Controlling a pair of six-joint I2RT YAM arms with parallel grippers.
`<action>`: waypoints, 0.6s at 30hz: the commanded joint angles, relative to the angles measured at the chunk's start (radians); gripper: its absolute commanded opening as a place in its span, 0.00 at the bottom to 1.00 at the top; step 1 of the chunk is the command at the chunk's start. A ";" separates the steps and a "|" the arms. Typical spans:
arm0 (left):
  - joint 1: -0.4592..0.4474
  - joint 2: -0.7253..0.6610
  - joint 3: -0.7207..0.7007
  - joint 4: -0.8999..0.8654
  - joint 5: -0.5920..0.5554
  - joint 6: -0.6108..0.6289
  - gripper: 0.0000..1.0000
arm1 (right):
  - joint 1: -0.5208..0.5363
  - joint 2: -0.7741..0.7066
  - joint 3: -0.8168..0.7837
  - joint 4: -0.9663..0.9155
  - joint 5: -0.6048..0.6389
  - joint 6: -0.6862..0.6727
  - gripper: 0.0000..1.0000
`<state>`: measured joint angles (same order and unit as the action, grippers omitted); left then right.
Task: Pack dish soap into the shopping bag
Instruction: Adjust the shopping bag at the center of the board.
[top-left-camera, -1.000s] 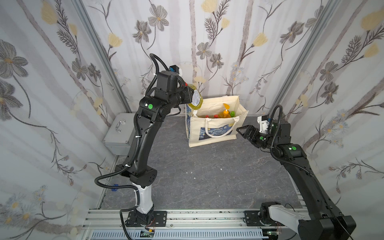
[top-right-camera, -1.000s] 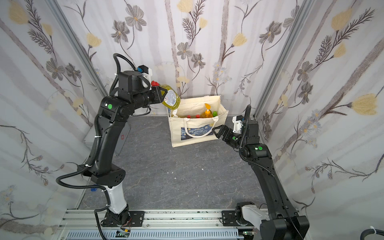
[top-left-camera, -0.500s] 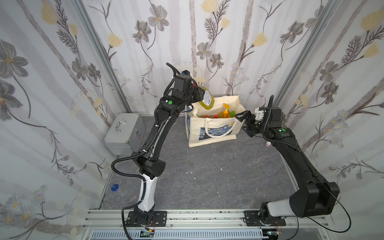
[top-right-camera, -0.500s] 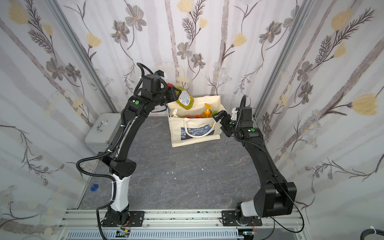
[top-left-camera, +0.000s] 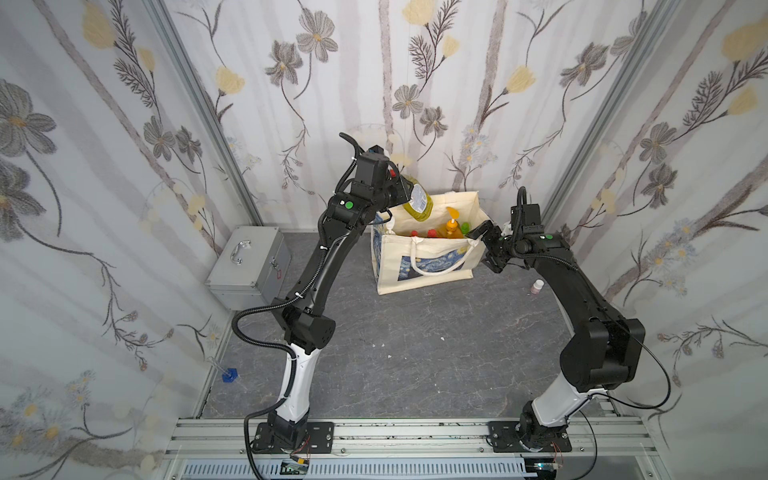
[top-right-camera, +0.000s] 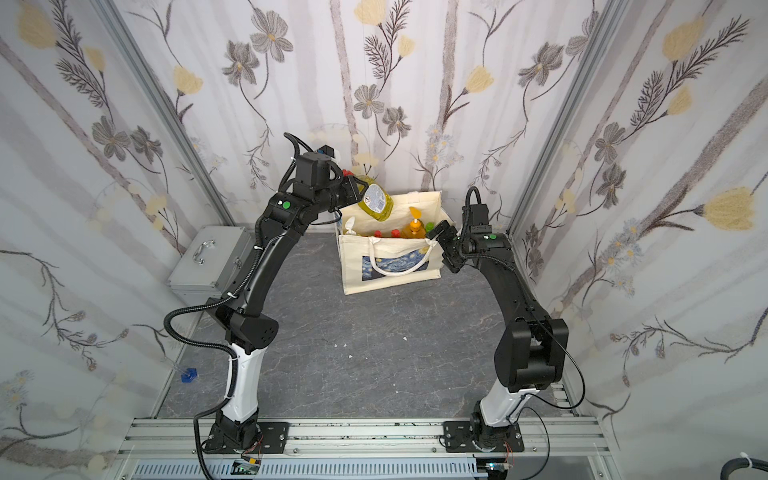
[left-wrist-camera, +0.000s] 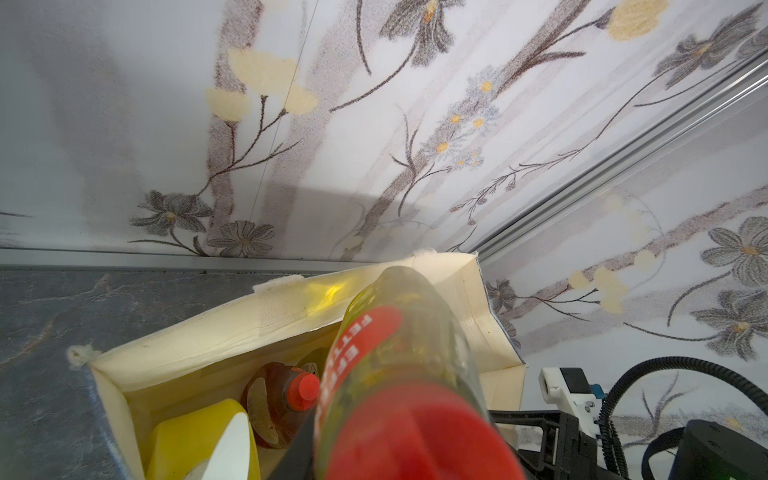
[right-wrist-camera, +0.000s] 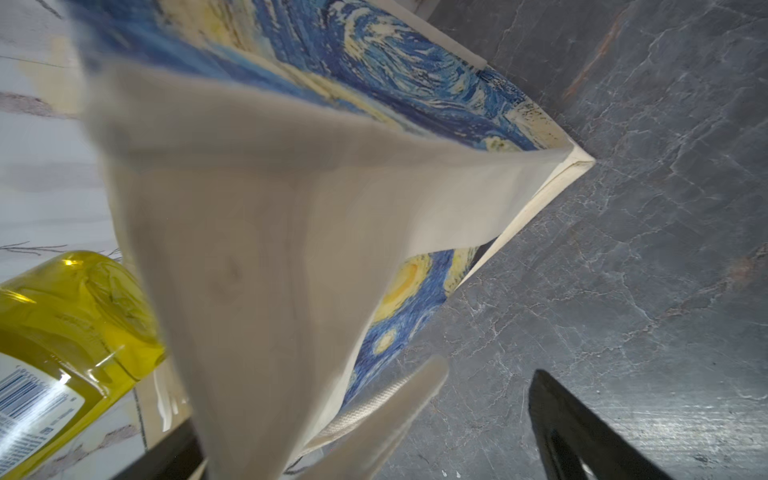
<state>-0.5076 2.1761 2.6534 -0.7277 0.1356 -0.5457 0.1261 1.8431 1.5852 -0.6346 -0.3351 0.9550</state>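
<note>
Change: in the last second the left gripper (top-left-camera: 400, 192) brought the yellow-green bottle (top-left-camera: 419, 202) from beside the shopping bag (top-left-camera: 424, 266) to above its mouth; the right gripper (top-left-camera: 487, 248) neared the bag's end.
Left jaws: pinching the tilted bottle near its red cap.
Right jaws: spread wide, bag's end wall between them.
Bag holds: yellow pump bottle (left-wrist-camera: 195, 436), dark red bottle (left-wrist-camera: 272, 399), orange pump bottle (top-left-camera: 453, 227).
Silver case (top-left-camera: 249, 266): shut.

Bottle (left-wrist-camera: 415, 316) red band (left-wrist-camera: 365, 332): you can read "FETT" in white; the letters beside it are unclear.
Bottle back label (right-wrist-camera: 33, 399): you see a barcode (right-wrist-camera: 20, 392); its print is too small to read.
</note>
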 joint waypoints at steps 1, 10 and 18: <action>0.000 0.002 0.017 0.177 0.010 -0.025 0.24 | 0.001 0.004 0.002 -0.062 0.039 -0.042 1.00; 0.001 0.017 0.022 0.152 -0.003 -0.036 0.24 | 0.003 -0.075 -0.103 -0.018 -0.056 -0.168 1.00; 0.002 0.024 0.030 0.117 -0.002 -0.056 0.24 | 0.041 -0.119 -0.125 0.010 -0.096 -0.242 1.00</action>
<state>-0.5068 2.2036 2.6652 -0.7216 0.1349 -0.5770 0.1520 1.7290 1.4509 -0.6479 -0.3889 0.7616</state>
